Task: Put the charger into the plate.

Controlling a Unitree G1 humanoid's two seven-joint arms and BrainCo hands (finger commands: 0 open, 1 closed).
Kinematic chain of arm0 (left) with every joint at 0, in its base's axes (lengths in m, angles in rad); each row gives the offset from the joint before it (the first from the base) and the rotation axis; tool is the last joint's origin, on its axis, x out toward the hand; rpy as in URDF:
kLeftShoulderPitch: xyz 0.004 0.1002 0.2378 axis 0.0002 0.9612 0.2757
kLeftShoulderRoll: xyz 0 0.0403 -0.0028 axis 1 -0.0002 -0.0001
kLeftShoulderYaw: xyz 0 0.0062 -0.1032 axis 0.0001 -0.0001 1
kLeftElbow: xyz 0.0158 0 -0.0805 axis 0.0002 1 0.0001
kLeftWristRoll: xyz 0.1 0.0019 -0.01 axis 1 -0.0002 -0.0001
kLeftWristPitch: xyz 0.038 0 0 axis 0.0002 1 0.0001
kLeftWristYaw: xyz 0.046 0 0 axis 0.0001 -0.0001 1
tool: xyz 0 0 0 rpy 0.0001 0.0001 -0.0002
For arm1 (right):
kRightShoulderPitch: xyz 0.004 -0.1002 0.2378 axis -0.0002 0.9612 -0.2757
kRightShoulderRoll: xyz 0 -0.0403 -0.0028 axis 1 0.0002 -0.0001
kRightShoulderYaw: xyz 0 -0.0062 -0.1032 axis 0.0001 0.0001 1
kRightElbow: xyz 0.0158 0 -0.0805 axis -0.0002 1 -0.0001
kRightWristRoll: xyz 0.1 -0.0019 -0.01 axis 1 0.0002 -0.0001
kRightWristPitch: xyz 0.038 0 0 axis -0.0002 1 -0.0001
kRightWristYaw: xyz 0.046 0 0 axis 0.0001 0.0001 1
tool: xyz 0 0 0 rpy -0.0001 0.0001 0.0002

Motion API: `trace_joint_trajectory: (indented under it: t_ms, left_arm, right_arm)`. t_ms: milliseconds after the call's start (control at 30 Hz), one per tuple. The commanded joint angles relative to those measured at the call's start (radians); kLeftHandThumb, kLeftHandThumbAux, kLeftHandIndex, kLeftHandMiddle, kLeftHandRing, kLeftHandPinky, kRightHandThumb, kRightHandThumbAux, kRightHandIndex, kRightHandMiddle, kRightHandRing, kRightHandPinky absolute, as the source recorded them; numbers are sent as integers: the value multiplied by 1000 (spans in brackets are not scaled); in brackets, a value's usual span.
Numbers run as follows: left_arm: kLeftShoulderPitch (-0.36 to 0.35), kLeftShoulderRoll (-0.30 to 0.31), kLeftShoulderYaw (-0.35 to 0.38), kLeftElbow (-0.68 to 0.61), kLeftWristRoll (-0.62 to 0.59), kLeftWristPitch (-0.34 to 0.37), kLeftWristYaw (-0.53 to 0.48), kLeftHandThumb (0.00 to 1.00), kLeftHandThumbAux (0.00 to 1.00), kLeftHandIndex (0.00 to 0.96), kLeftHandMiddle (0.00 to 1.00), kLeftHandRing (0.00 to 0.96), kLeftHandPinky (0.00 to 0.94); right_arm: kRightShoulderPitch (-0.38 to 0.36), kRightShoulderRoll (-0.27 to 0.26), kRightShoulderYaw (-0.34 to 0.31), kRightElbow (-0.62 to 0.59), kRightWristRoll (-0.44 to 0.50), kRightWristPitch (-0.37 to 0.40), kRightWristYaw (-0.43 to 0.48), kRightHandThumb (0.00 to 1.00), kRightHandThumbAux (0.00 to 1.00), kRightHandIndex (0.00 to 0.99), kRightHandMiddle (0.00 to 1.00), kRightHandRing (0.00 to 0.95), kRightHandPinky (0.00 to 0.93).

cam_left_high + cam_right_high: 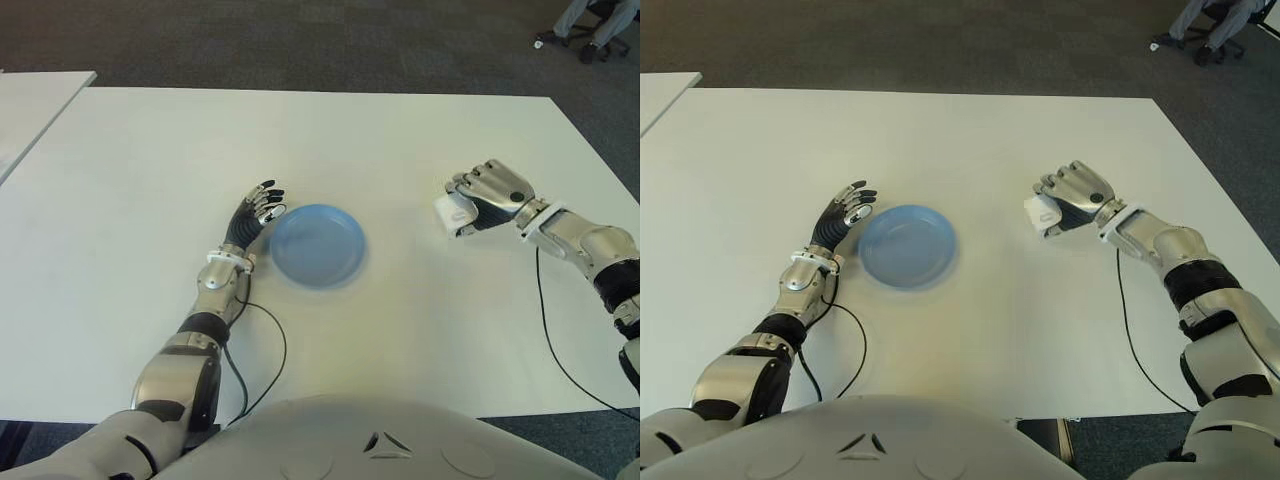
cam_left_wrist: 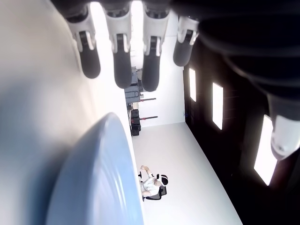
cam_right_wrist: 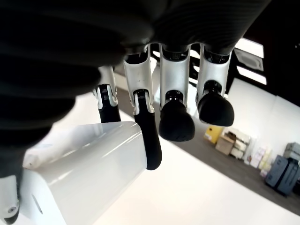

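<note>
A white block-shaped charger [image 1: 453, 213] sits in my right hand [image 1: 478, 200], right of the blue plate [image 1: 318, 244] on the white table [image 1: 150, 160]. In the right wrist view the charger [image 3: 84, 168] is held between the thumb and the nearest fingers [image 3: 149, 136]. My left hand [image 1: 256, 211] shows at the plate's left rim, fingers extended and holding nothing; its wrist view shows the plate's edge [image 2: 101, 178] close below the fingertips [image 2: 123, 70].
A second white table [image 1: 30, 105] stands at the far left. Dark carpet lies beyond the table, and a person's legs by a chair base [image 1: 590, 25] show at the far right. A black cable [image 1: 555, 340] trails from my right forearm.
</note>
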Motion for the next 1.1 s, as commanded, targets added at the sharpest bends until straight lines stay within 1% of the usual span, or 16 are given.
trace_joint_trajectory:
  t_ms: [33, 333, 500, 833, 933, 1033, 1100]
  left_arm:
    - [41, -11, -1, 54, 13, 48, 23, 0, 508, 146, 263, 250, 222]
    - [34, -13, -1, 59, 15, 62, 33, 0, 503, 146, 262, 244, 208]
    - [30, -16, 3, 60, 9, 71, 29, 0, 507, 144, 266, 244, 200]
    - [22, -19, 9, 73, 10, 73, 42, 0, 512, 149, 270, 242, 205]
    - [20, -21, 8, 76, 13, 73, 52, 0, 513, 150, 272, 244, 200]
    - [16, -22, 6, 81, 18, 85, 70, 0, 517, 150, 271, 241, 190]
    - [14, -23, 5, 82, 20, 89, 78, 0, 521, 149, 269, 240, 191]
  right_arm:
    - [54, -3, -42, -86, 13, -6, 44, 845, 677, 409, 542, 826, 831]
    - [76, 15, -99, -163, 7, -10, 74, 846, 677, 409, 545, 840, 844]
    - [78, 29, -121, -176, 12, -16, 82, 847, 677, 408, 545, 847, 850]
    - [69, 76, -158, -210, 41, -37, 139, 848, 677, 406, 542, 843, 842]
    - [69, 102, -166, -238, 55, -38, 169, 848, 677, 405, 542, 843, 845]
    - [70, 145, -163, -262, 69, -38, 195, 848, 676, 406, 542, 847, 849]
    - [75, 160, -164, -274, 75, -35, 211, 849, 676, 407, 543, 850, 851]
